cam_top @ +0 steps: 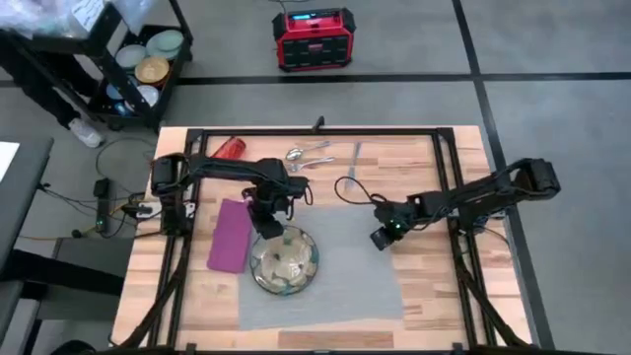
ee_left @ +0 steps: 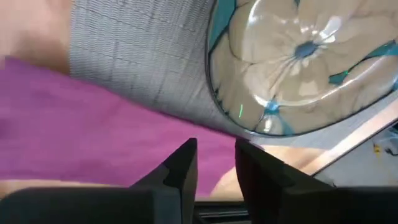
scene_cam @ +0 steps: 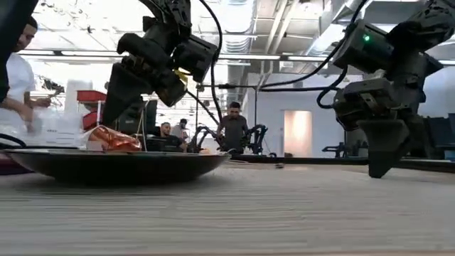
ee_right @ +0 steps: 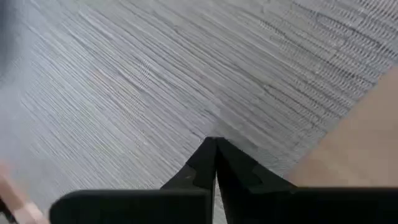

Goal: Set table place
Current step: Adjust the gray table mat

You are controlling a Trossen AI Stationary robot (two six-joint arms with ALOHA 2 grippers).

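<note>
My left gripper (cam_top: 264, 225) hangs just above the glossy round plate (cam_top: 284, 261), jaws slightly parted and empty. I'd nudge that plate to the woven grey placemat (cam_top: 345, 276) centre. Right gripper (cam_top: 382, 239) pinches shut on nothing at the mat's edge. Soft magenta napkin (cam_top: 232, 235) beside; steel cutlery (cam_top: 308, 156) farther across the plank desk (cam_top: 434, 325).

From above, the left arm covers the plate (cam_top: 284, 262)'s far rim, and the cutlery (cam_top: 314, 155) at the counter's back edge is too small to sort fork from knife from spoon. In the left wrist view the plate (ee_left: 311, 68) runs off the frame and the magenta napkin (ee_left: 93, 137) is smeared with blur. At counter height, the orange thing (scene_cam: 114, 139) behind the plate is just a fuzzy blob.
</note>
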